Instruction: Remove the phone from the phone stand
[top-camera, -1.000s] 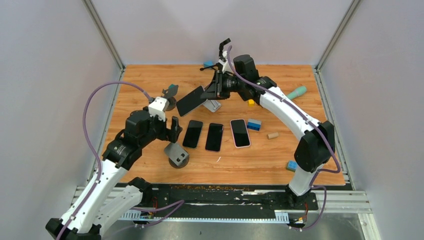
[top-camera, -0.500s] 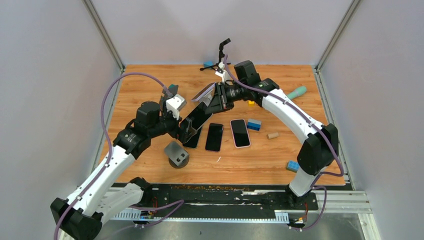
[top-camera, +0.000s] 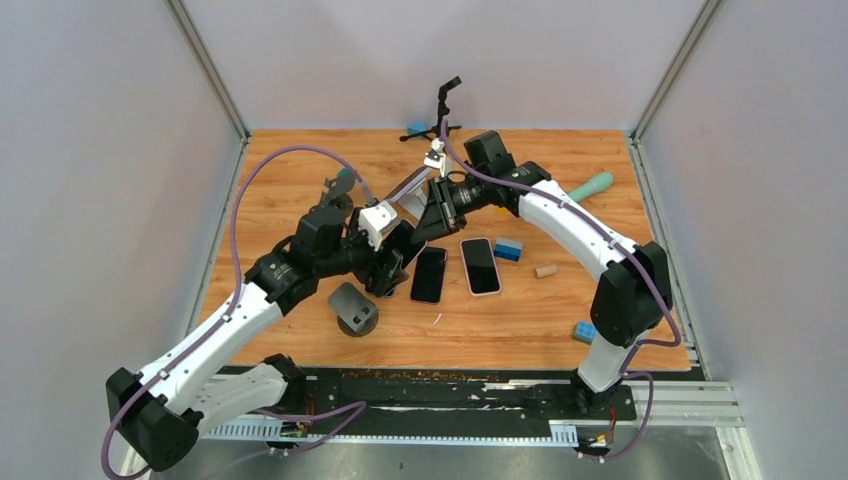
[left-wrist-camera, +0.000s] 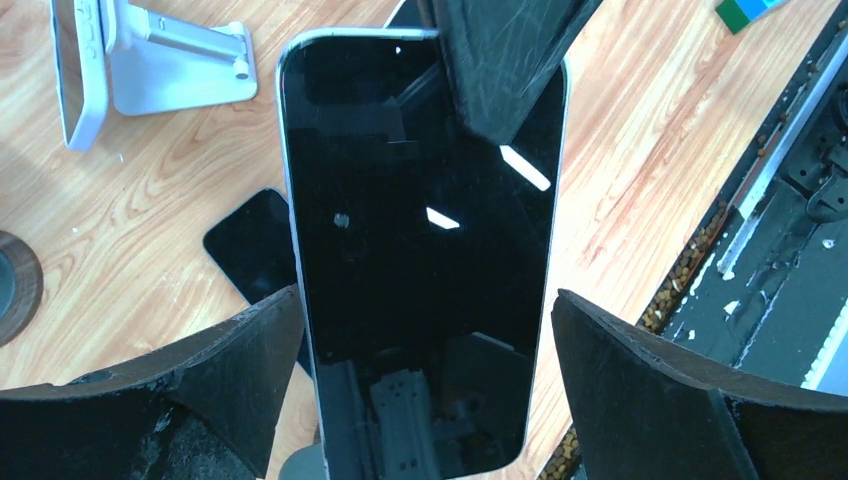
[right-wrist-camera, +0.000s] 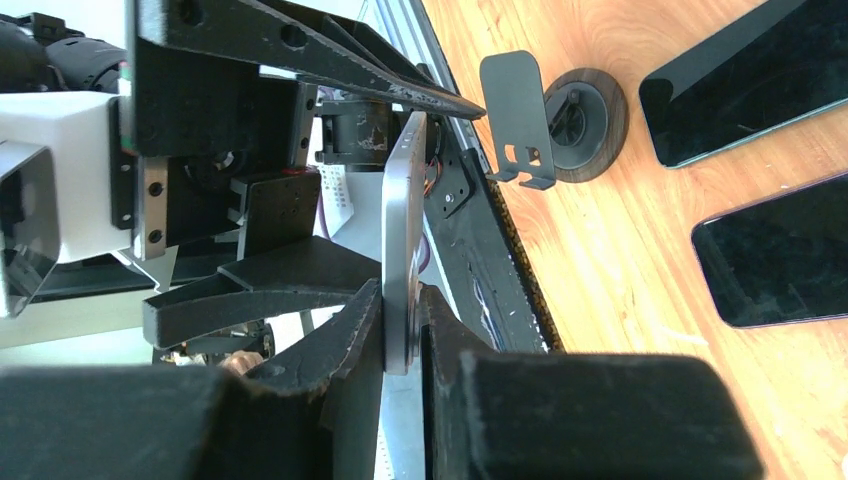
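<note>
While the right gripper (right-wrist-camera: 400, 300) is clenched on its thin silver edge, the phone (left-wrist-camera: 420, 250) hangs above the wood-grain table (left-wrist-camera: 640, 130), apart from the silver phone stand (left-wrist-camera: 175, 65). Screen: glossy black, rectangular, rounded corners. Left gripper (left-wrist-camera: 425, 305): released, 1 finger flanking each long side.

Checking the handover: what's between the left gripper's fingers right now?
The phone, pinched at its far end by the right gripper. The left gripper is open, one finger on each side. Left wrist view shows it.
</note>
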